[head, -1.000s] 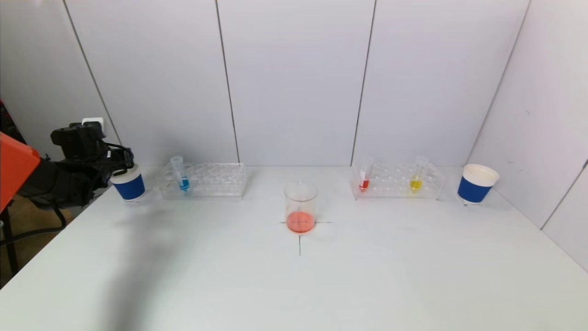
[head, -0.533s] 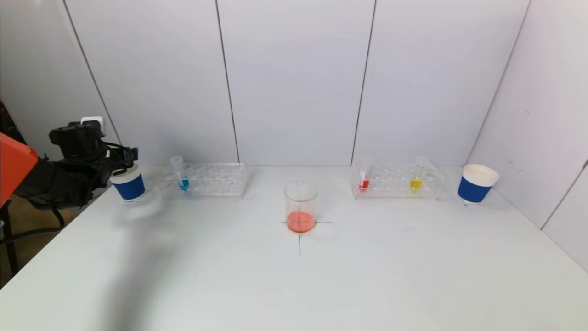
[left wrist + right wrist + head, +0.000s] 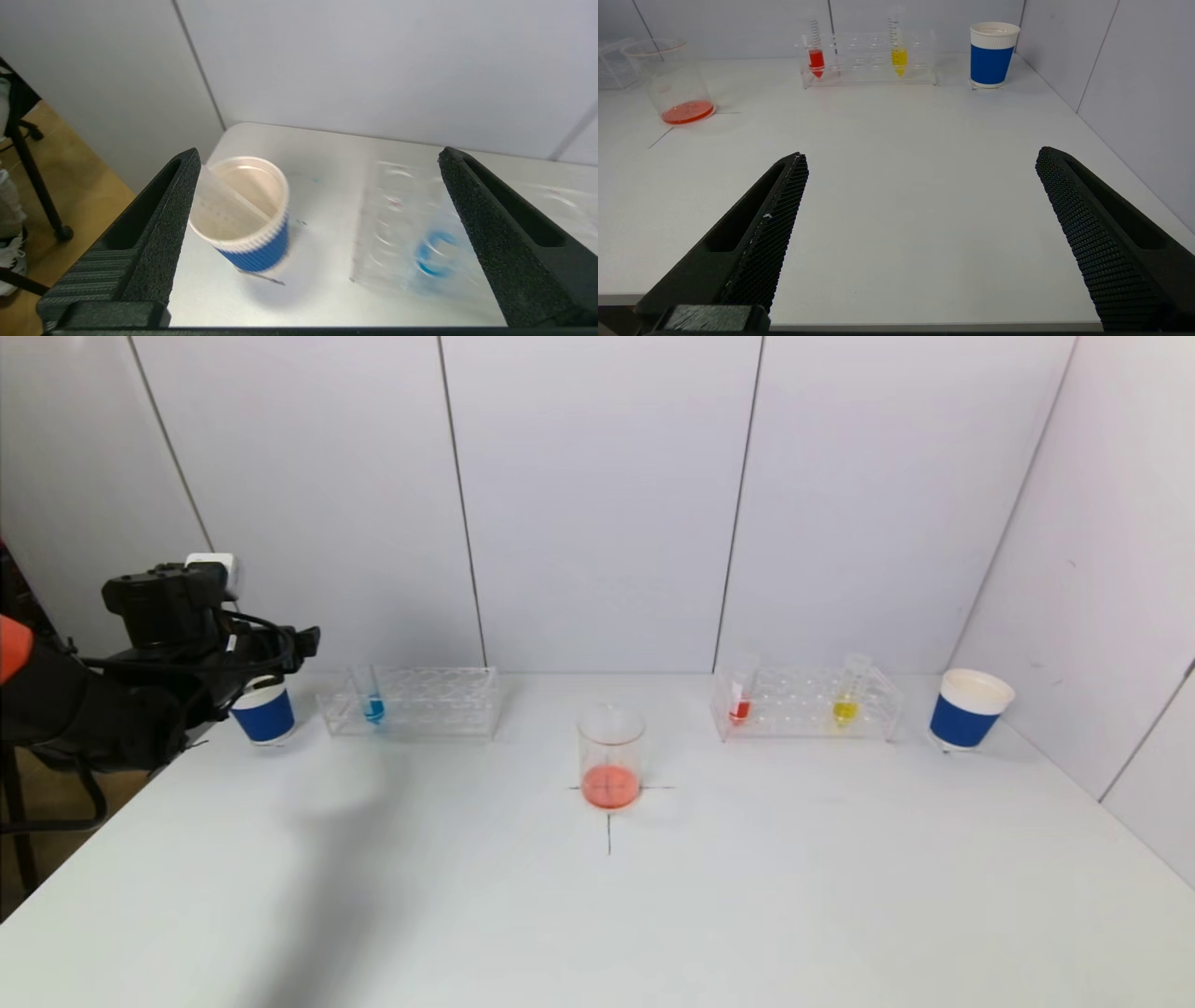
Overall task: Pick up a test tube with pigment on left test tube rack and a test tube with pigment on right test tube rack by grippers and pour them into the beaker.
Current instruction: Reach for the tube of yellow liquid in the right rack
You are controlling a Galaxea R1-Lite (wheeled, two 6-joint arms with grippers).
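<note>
The left rack (image 3: pixel 439 702) holds one tube with blue pigment (image 3: pixel 373 698). The right rack (image 3: pixel 803 705) holds a red tube (image 3: pixel 740 698) and a yellow tube (image 3: pixel 846 698). The beaker (image 3: pixel 611 756) stands at the table's middle with orange-red liquid in it. My left gripper (image 3: pixel 297 649) is open and empty, hovering above the left blue cup (image 3: pixel 263 711), short of the rack. In the left wrist view its open gripper (image 3: pixel 317 154) frames the cup (image 3: pixel 252 242) and the blurred blue tube (image 3: pixel 434 254). My right gripper (image 3: pixel 922 154) is open and empty, low over the table's front edge.
An empty clear tube (image 3: pixel 219 205) leans inside the left cup. A second blue cup (image 3: pixel 969 709) stands right of the right rack. White walls close the back and right. In the right wrist view the beaker (image 3: pixel 675 84) and right rack (image 3: pixel 868 65) lie far ahead.
My left gripper has risen and moved right, from over the left cup toward the left rack. The right arm and the tubes have not moved.
</note>
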